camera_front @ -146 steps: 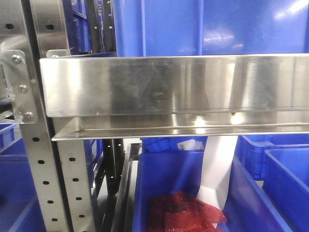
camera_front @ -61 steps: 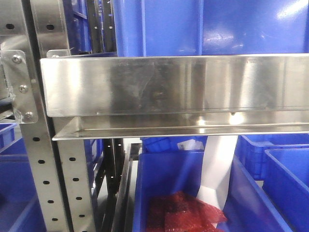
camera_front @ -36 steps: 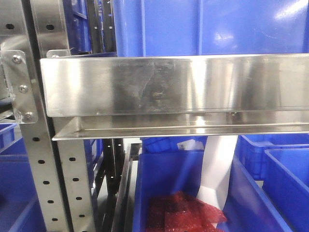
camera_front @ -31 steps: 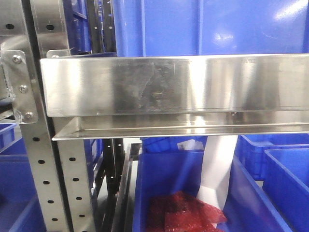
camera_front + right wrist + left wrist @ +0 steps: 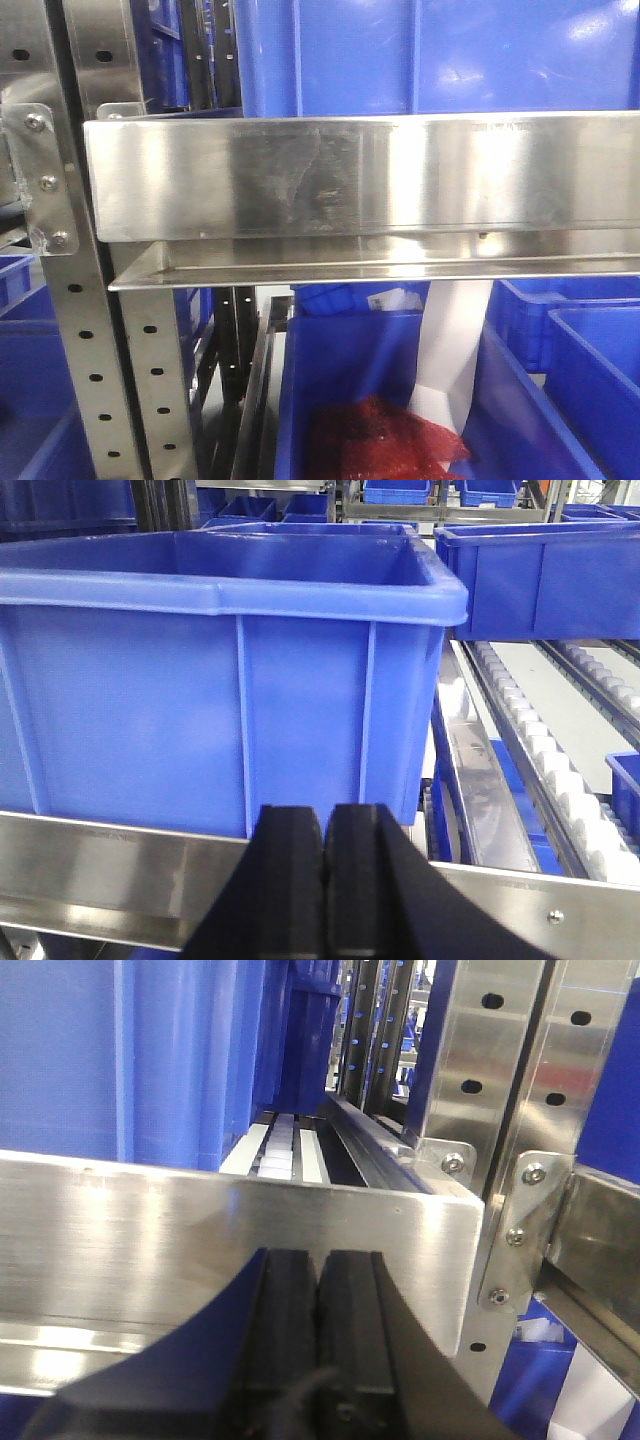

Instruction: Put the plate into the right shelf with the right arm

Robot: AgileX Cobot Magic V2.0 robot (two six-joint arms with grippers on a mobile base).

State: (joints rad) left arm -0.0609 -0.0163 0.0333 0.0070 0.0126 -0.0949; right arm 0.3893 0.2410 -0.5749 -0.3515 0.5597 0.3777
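Running left to right, right shelf [image 5: 360,180] steel lip, right hand [image 5: 324,880] closed, empty

In the left wrist view, the left gripper [image 5: 318,1305] points forward and level, its two black fingers [image 5: 285,1310] pressed flat together with no gap and nothing between them. In the right wrist view, the right gripper [image 5: 325,870] takes the same pose: black fingers [image 5: 292,870] closed against each other, empty. Neither arm appears in the front-facing view.
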